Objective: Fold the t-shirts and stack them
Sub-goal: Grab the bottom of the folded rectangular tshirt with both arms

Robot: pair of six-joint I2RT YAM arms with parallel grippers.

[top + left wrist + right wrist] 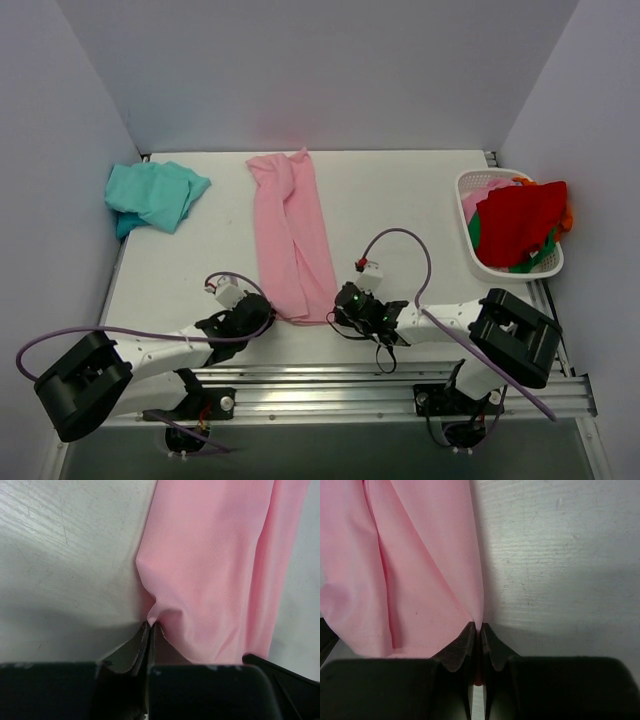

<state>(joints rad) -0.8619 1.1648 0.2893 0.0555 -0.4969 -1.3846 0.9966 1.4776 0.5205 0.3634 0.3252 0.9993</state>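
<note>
The light pink t-shirt [290, 235] lies on the table as a long narrow strip, running from the back middle to the near edge. My left gripper [268, 316] is shut on its near left corner; the left wrist view shows the pink cloth [215, 570] pinched at the fingertips [150, 626]. My right gripper [338, 312] is shut on its near right corner; the right wrist view shows the pink cloth [415, 565] caught between the fingertips [475, 626]. The teal t-shirt [153, 194] lies crumpled at the back left.
A white plastic basket [466, 190] at the right edge holds red [520, 222], green and orange garments plus some pink cloth. Grey walls close in the table on three sides. A metal rail runs along the near edge.
</note>
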